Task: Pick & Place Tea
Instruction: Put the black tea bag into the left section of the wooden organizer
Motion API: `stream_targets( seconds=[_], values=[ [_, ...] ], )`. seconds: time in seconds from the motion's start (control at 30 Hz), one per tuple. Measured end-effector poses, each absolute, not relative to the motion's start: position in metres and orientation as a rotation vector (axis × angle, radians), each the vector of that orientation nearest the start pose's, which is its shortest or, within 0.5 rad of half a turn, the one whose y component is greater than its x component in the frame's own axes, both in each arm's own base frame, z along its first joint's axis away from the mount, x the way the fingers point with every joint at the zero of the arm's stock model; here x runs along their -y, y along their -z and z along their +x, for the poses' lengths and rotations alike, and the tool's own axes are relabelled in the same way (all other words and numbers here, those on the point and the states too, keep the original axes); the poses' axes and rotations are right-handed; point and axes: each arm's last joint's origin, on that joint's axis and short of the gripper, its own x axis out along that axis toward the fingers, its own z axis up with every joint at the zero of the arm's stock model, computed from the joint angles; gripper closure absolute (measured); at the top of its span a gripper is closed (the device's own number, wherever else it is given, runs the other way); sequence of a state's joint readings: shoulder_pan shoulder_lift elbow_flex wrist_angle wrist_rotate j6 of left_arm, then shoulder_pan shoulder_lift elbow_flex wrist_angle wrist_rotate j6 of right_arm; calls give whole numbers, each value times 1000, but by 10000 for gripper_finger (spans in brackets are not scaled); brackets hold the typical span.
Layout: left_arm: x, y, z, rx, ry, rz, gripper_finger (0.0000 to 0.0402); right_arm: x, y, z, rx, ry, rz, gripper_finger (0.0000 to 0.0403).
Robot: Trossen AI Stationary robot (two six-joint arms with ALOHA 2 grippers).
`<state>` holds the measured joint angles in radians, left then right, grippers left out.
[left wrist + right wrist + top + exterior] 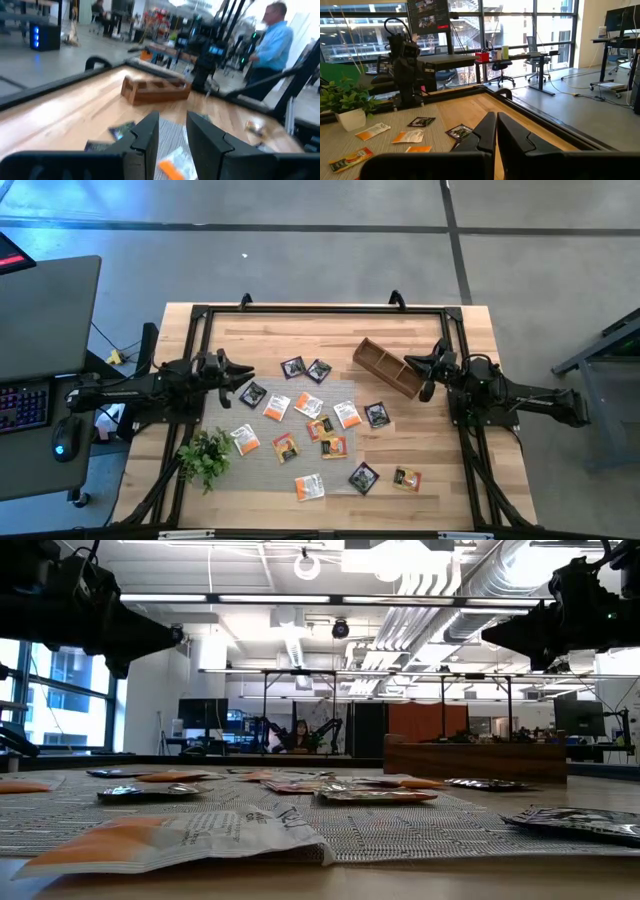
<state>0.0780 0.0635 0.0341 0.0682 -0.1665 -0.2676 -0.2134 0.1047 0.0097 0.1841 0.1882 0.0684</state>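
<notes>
Small flat orange-and-white and black tea sachets [309, 404] scattered on grey woven mat [262, 463], between grippers. Left gripper [243, 373] empty, jaws apart; right gripper [424, 366] jaws together beside brown wooden compartment tray [384, 364].

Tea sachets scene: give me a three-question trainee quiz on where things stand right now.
1. True or false: the wooden tray already holds a tea sachet.
2. Which pincer has a visible gap between its fingers? A) left pincer B) right pincer
3. Fill in: the plant stands at the mat's near-____ corner in the high view.

Key: 1 false, the compartments look empty; 2 A, neither holds anything; 3 left.
</notes>
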Motion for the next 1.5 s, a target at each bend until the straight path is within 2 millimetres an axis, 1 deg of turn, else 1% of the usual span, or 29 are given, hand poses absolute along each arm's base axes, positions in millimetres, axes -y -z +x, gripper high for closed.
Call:
stream_targets(
  seconds=[0.13, 0.23, 0.33, 0.4, 0.5, 0.6, 0.67, 0.77, 0.9, 1.03, 1.17, 1.33, 1.43, 1.5],
  values=[
    [-13, -181, 98, 119, -232, -270, 303, 27, -176, 99, 101, 399, 55, 391],
    [-14, -183, 98, 137, -268, -272, 303, 27, -176, 99, 86, 404, -18, 391],
    [-16, -185, 97, 179, -359, -278, 303, 27, -177, 99, 77, 410, -104, 391],
    [-17, -188, 96, 204, -373, -274, 303, 27, -178, 99, 84, 413, -148, 391],
    [-16, -189, 96, 193, -376, -169, 303, 28, -180, 99, 86, 447, -195, 391],
    [-17, -189, 96, 168, -398, -45, 303, 29, -183, 98, 119, 491, -195, 391],
    [-17, -189, 96, 159, -396, 3, 303, 29, -187, 97, 151, 493, -210, 391],
    [-15, -189, 97, 156, -343, 34, 303, 27, -192, 96, 211, 453, -217, 391],
    [-14, -189, 97, 160, -305, 44, 303, 24, -198, 96, 290, 347, -235, 389],
    [-14, -192, 96, 193, -319, 10, 303, 22, -199, 96, 309, 287, -234, 372],
    [-14, -192, 96, 196, -297, -16, 303, 23, -198, 98, 300, 286, -138, 342],
    [-14, -194, 96, 220, -297, -11, 303, 24, -192, 104, 241, 265, -64, 309],
    [-14, -200, 95, 277, -296, -16, 303, 25, -187, 109, 178, 271, -52, 296],
    [-14, -205, 93, 333, -308, -23, 303, 26, -188, 114, 155, 270, -51, 290]
  ],
)
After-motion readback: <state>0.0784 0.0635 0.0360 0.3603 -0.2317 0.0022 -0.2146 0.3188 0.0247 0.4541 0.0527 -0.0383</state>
